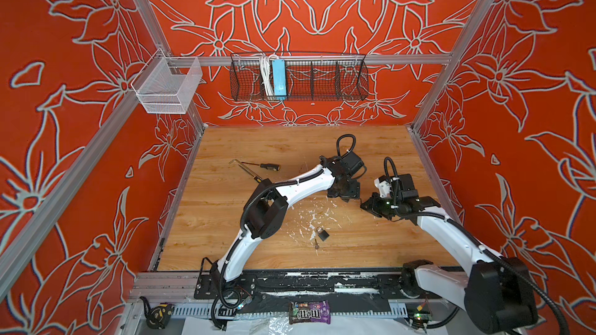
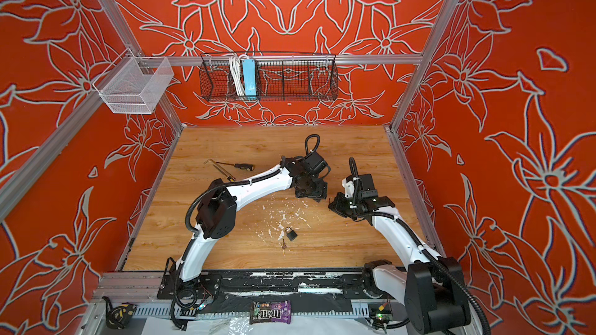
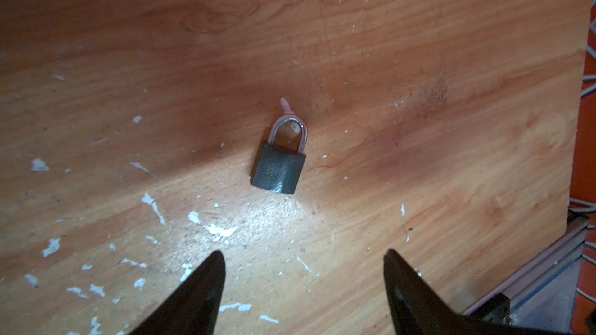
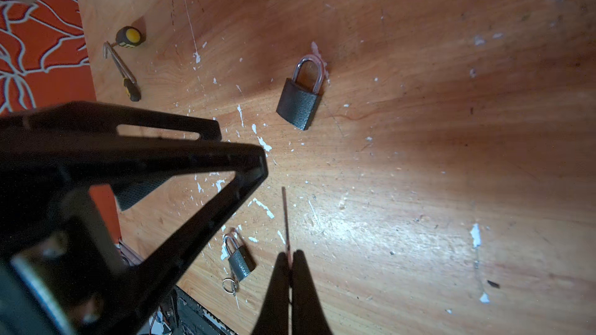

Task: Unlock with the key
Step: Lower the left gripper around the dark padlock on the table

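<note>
A dark grey padlock [image 3: 280, 167] with a silver shackle lies flat on the wooden table [image 3: 451, 156], shackle pointing away from my left gripper [image 3: 303, 252]. That gripper hovers just short of the padlock, open, with only bare table between its fingers. The same padlock [image 4: 300, 104] shows in the right wrist view. My right gripper [image 4: 291, 254] is shut on the key [image 4: 285, 217], a thin blade seen edge-on, sticking out past the fingertips toward the padlock. In both top views the two grippers [image 1: 346, 196] [image 1: 366, 204] face each other mid-table, and this padlock is hidden under them.
A second, smaller padlock [image 1: 322, 234] with a key ring [image 1: 316, 245] lies nearer the front edge. Two screwdrivers [image 1: 269, 166] and a hex key [image 1: 233, 162] lie at the back left. White paint flecks [image 1: 309, 217] dot the table. Wire baskets [image 1: 298, 75] hang on the walls.
</note>
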`<state>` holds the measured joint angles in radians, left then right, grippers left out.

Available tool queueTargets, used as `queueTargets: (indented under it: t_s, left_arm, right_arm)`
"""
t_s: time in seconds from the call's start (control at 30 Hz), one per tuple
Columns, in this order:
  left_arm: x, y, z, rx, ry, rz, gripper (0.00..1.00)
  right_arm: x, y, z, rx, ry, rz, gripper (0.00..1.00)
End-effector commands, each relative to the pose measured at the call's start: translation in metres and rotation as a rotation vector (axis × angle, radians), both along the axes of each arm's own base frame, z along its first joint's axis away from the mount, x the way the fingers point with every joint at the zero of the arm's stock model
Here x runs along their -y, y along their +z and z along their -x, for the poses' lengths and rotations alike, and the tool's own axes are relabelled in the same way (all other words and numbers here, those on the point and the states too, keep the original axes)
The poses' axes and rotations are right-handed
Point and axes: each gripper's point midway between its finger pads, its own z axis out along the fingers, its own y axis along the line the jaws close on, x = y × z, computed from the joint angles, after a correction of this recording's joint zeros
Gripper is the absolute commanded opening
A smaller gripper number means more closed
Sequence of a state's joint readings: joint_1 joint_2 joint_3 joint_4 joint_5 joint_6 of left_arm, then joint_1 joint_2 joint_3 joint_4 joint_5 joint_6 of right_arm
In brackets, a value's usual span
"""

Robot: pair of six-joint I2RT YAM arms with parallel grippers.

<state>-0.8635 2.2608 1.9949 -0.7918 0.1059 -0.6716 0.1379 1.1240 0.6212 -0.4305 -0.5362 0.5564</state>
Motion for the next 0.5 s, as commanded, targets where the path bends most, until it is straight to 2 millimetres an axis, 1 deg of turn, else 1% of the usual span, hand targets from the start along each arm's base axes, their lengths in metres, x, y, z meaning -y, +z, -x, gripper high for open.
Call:
queueTargets:
  t_s: [0.0,0.17,0.27,0.47]
  left_arm:
    - [-0.006,-0.015,0.001,-0.002,-0.008,-0.092,0.76]
    - [-0.005,-0.032,-0.007,-0.002,-0.001,-0.148,0.75]
    - [-0.001,-0.039,-0.011,-0.003,-0.014,-0.166,0.73]
    - [0.004,-0.049,-0.017,0.009,-0.024,-0.18,0.66]
  right_arm:
    - [0.007,-0.005,0.0,-0.007,-0.003,0.022,0.0]
    - [0.011,-0.004,-0.003,-0.004,-0.021,0.01,0.0]
    - [0.012,-0.004,-0.004,-0.008,-0.024,0.002,0.0]
    - [0.012,0.0,-0.003,0.001,-0.02,-0.016,0.0]
